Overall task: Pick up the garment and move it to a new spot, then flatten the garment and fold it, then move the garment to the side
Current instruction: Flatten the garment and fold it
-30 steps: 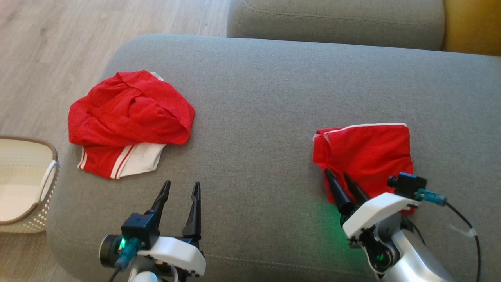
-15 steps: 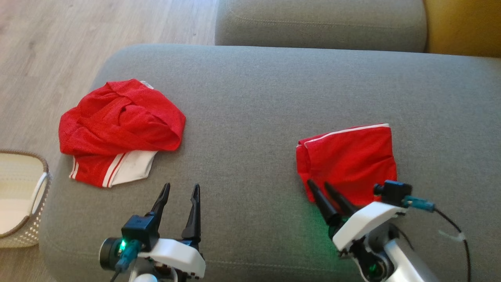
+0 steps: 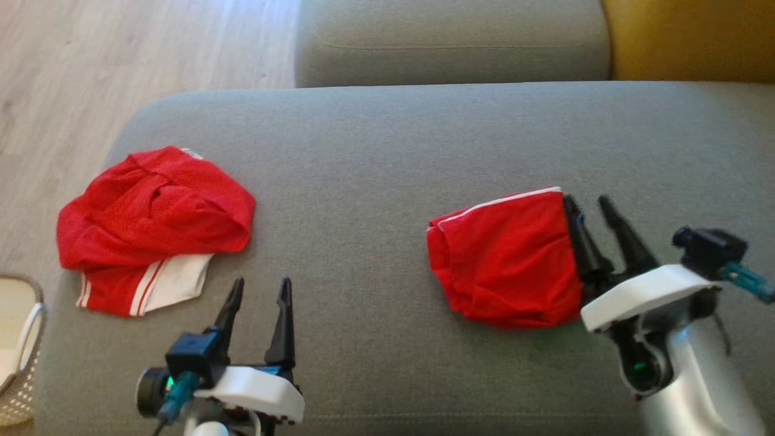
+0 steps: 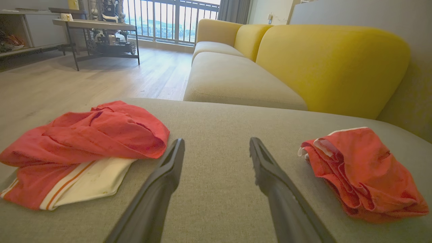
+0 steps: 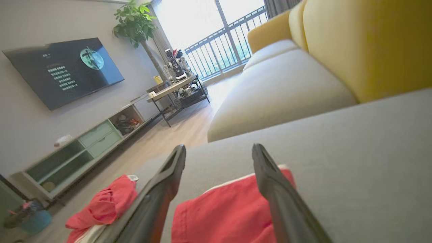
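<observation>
A folded red garment (image 3: 502,257) with white trim lies on the grey couch seat (image 3: 375,157), right of centre. It also shows as the folded red garment (image 4: 361,172) in the left wrist view and the folded red garment (image 5: 222,216) in the right wrist view. My right gripper (image 3: 587,203) stands open just beside its right edge, holding nothing. A crumpled red and white garment (image 3: 151,224) lies at the seat's left end. My left gripper (image 3: 261,283) is open near the front edge, right of that pile and apart from it.
A pale woven basket (image 3: 18,351) stands on the wooden floor (image 3: 121,48) off the seat's left end. Another grey seat (image 3: 448,36) and a yellow backrest (image 3: 690,36) lie beyond. The seat's middle is bare fabric.
The camera has turned, so everything sits further left in the picture. My right gripper has come off the folded garment's near corner and now stands at its right edge. The left gripper stays put.
</observation>
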Available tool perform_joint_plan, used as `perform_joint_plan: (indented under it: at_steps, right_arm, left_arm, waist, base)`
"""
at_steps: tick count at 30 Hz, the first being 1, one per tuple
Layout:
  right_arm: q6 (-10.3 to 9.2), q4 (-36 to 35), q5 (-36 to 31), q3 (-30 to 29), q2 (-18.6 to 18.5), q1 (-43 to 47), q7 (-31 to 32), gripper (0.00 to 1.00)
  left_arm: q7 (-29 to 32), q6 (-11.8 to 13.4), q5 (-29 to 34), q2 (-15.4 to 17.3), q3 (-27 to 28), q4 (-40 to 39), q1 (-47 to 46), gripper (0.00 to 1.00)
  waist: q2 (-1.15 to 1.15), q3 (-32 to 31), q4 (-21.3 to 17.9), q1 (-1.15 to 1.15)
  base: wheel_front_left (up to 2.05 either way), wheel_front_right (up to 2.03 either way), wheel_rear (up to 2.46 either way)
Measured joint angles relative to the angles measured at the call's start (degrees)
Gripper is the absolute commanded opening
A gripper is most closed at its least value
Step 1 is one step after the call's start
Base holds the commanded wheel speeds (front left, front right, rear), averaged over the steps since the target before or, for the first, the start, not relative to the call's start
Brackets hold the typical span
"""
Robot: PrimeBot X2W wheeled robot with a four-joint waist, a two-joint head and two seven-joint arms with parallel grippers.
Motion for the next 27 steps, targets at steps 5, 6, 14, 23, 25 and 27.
perform_joint_plan:
  at_steps: [5, 6, 14, 23, 25, 27]
  right_arm:
    - [0.0, -6.19, -10.67, -3.56, -0.59, 0.58, -1.87, 1.0]
    - [0.0, -7.08, -12.36, -4.15, -0.59, 0.93, -2.32, 1.0]
    - [0.0, -10.7, -22.84, -8.17, -0.24, 7.32, -7.26, 1.0]
    - [0.0, -10.78, -26.89, -11.05, 0.56, 9.68, -9.12, 1.0]
    - [0.0, -10.78, -26.89, -10.99, 0.76, 9.73, -9.2, 1.0]
    - [0.0, -10.89, -27.08, -10.85, 0.78, 9.73, -9.23, 1.0]
  left_arm:
    - [-0.01, 0.49, -0.25, 0.0, 1.64, -3.2, -0.01, 1.0]
    - [0.0, 0.51, -0.26, 0.0, 1.88, -3.76, -0.01, 1.0]
    - [-0.01, 2.01, -1.19, -0.01, 3.55, -7.91, -0.02, 1.0]
    - [-0.01, 4.01, -2.0, 0.0, 3.32, -9.93, 0.21, 1.0]
    - [-0.01, 4.04, -2.0, 0.0, 3.02, -9.93, 0.35, 1.0]
    - [-0.01, 4.04, -2.0, 0.0, 2.88, -9.93, 0.34, 1.0]
  waist:
    - [0.0, 0.25, -1.92, 0.0]
    - [0.0, 0.35, -2.27, 0.0]
    - [0.0, 1.64, -4.38, 0.0]
    - [0.0, 2.65, -4.58, 0.0]
    - [0.0, 2.9, -4.54, 0.0]
    - [0.0, 3.14, -4.45, 0.0]
  base:
    - [0.0, 0.0, 0.0]
    - [0.0, 0.0, 0.0]
    - [0.0, 0.0, 0.0]
    - [0.0, 0.0, 0.0]
    - [0.0, 0.0, 0.0]
    - [0.0, 0.0, 0.0]
